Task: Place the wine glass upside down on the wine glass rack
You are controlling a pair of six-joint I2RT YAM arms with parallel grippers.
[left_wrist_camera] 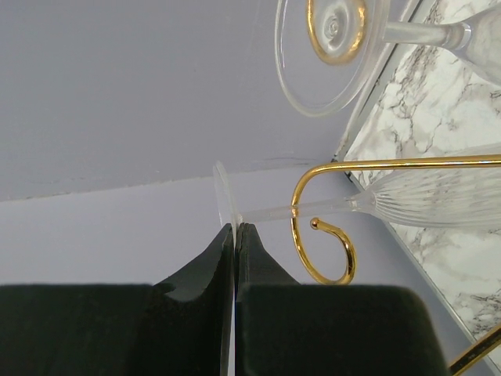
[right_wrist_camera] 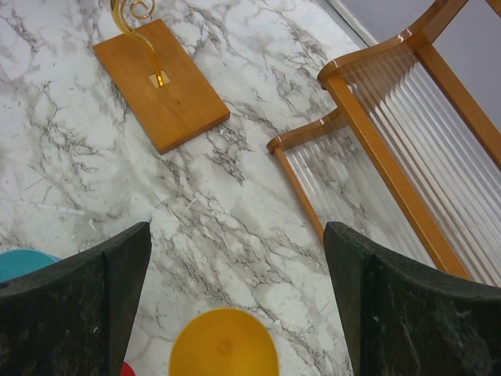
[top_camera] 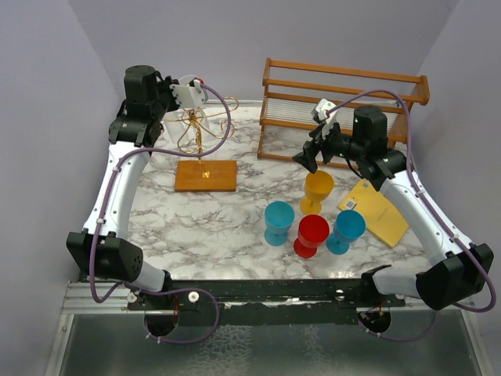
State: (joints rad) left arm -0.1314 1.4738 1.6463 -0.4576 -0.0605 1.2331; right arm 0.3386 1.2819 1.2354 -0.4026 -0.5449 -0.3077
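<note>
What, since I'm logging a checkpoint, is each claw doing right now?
Left claw: shut on the foot of the wine glass.
Right claw: open, holding nothing.

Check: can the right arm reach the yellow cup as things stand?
Probably yes: the right gripper hangs open just above the yellow cup, with nothing between them; the red cup stands close beside it.

Open marble (top_camera: 235, 219) between wine glass rack (top_camera: 205, 175) and goblets (top_camera: 313, 229) — shelf (top_camera: 348, 76) behind.
</note>
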